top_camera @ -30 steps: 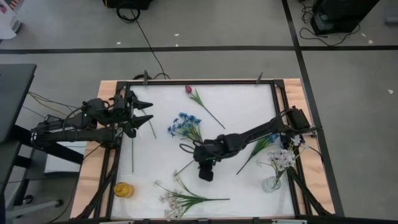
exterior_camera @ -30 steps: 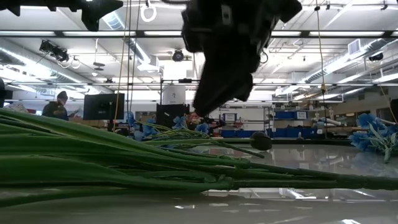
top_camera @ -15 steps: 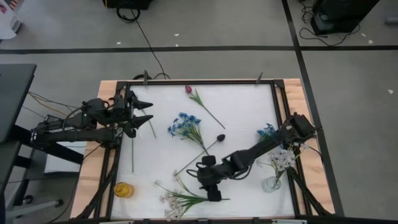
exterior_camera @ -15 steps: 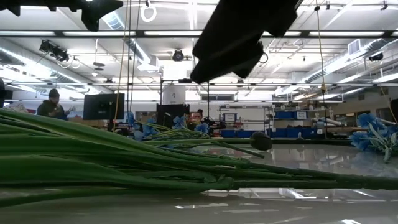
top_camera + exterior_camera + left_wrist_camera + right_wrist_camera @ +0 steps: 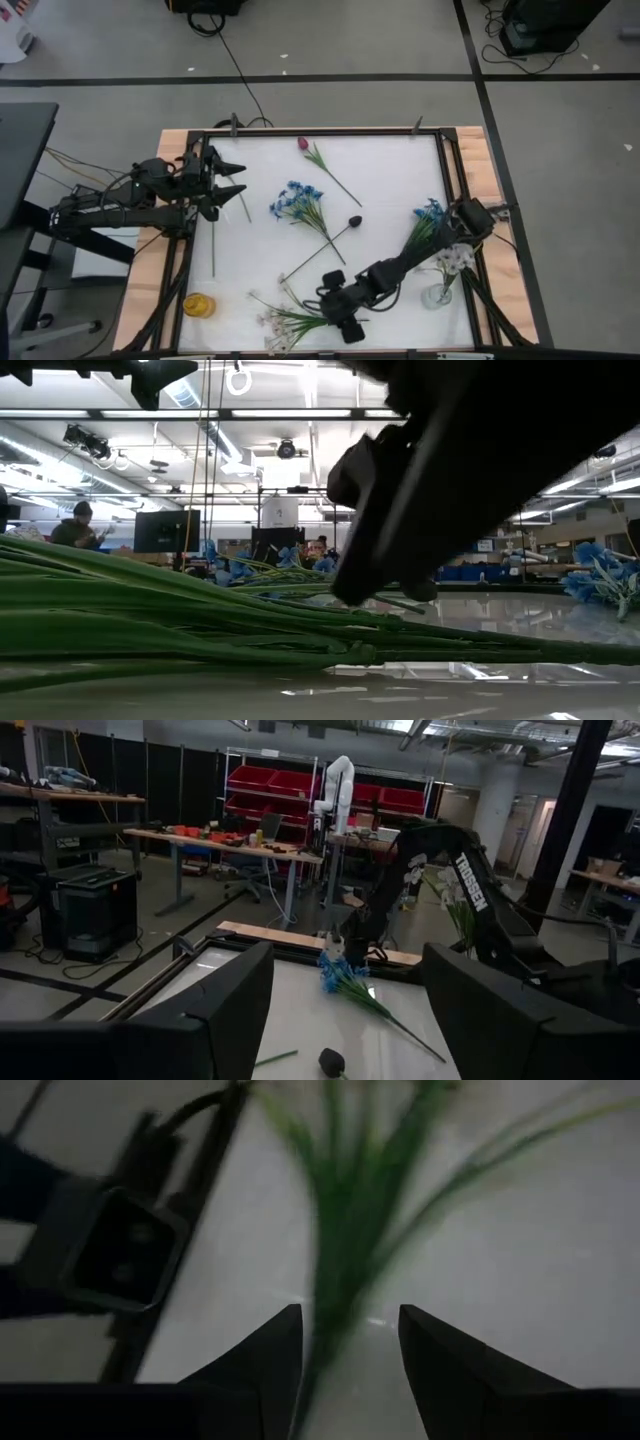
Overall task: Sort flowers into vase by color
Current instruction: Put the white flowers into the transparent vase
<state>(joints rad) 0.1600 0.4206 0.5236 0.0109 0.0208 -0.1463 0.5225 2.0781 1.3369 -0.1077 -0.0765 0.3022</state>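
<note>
Right now the right pincer (image 5: 347, 328) hovers at about six o'clock on the white surface (image 5: 390, 170), its fingers (image 5: 262, 1350) apart over the green stems of the white sprays (image 5: 292, 322), gripping nothing. The left pincer (image 5: 232, 178) waits at nine o'clock, fingers spread wide and empty. A blue bunch (image 5: 299, 203) lies near the centre, with a blackish bud (image 5: 354, 221) just past it toward four o'clock. A red-purple tulip (image 5: 303, 144) rests at twelve. At four o'clock a glass vase (image 5: 437, 294) holds white blossoms (image 5: 456, 256), with another blue sprig (image 5: 429, 212) close by. A yellow vase (image 5: 198, 305) stands at seven.
</note>
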